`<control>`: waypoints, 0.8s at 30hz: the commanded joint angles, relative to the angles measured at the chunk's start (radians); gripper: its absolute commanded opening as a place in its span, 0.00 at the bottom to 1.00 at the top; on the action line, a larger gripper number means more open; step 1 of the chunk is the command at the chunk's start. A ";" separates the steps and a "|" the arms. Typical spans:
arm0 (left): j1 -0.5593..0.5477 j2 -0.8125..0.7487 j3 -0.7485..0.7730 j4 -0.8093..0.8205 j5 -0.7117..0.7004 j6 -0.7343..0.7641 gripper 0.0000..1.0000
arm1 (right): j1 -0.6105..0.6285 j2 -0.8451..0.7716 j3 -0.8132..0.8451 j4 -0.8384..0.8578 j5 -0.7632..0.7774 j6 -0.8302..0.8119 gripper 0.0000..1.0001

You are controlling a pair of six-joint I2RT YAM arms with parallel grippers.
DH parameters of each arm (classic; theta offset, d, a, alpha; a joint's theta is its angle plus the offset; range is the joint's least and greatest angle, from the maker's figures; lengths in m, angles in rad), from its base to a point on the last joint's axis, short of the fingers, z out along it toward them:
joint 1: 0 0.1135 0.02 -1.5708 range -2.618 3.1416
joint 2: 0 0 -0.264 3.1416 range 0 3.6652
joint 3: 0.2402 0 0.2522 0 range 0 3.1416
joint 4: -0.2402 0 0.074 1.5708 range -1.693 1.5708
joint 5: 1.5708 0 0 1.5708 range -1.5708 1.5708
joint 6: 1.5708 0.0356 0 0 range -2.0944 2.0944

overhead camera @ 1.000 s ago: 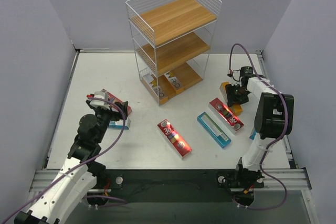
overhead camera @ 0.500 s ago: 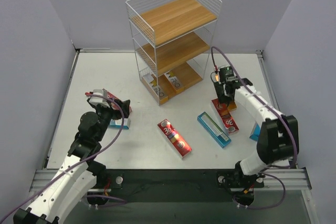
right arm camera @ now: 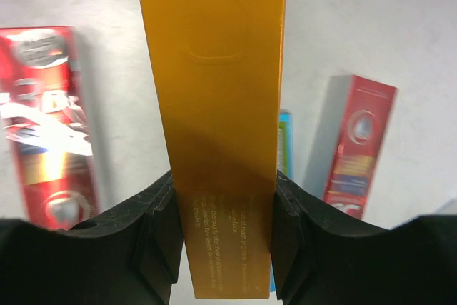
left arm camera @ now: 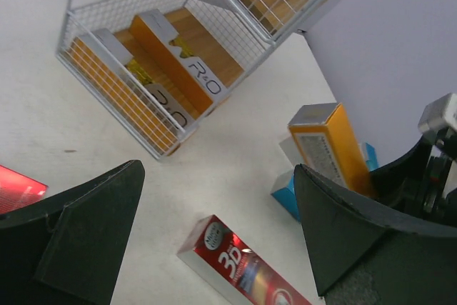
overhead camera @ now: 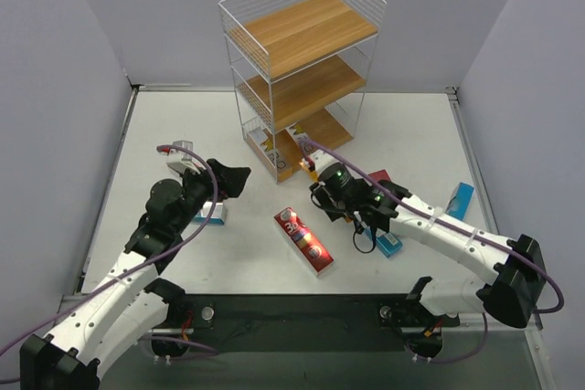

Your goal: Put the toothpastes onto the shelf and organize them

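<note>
My right gripper (overhead camera: 327, 191) is shut on an orange toothpaste carton (right arm camera: 218, 105), whose front end points at the shelf's bottom tier (overhead camera: 306, 160). The carton fills the gap between the jaws in the right wrist view (right arm camera: 223, 212). The white wire shelf (overhead camera: 302, 38) holds two orange-and-white cartons (overhead camera: 274, 154) on its lowest board. My left gripper (overhead camera: 230, 178) is open and empty in the air left of the shelf front. In the left wrist view (left arm camera: 221, 241) it hangs over a red "3D" carton (left arm camera: 243, 266), with the held orange carton (left arm camera: 330, 149) to the right.
On the table lie a red carton (overhead camera: 304, 241) in the middle, a teal carton (overhead camera: 382, 239) partly under the right arm, a red carton (overhead camera: 379, 175) behind it, a blue carton (overhead camera: 460, 200) at the right, and a teal carton (overhead camera: 208, 216) beneath the left arm.
The right arm has swung from the far right to the centre, carrying the orange carton toward the shelf's front. The left gripper has moved right, away from the cartons at the left.
</note>
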 commanded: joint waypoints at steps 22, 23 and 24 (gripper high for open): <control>-0.168 0.155 -0.011 0.249 0.016 -0.275 0.97 | 0.259 0.030 0.050 0.314 -0.144 0.109 0.19; -0.170 0.155 -0.012 0.240 0.009 -0.276 0.97 | 0.259 0.027 0.047 0.325 -0.147 0.113 0.19; -0.171 0.154 -0.015 0.236 0.005 -0.276 0.97 | 0.259 0.024 0.043 0.333 -0.152 0.115 0.18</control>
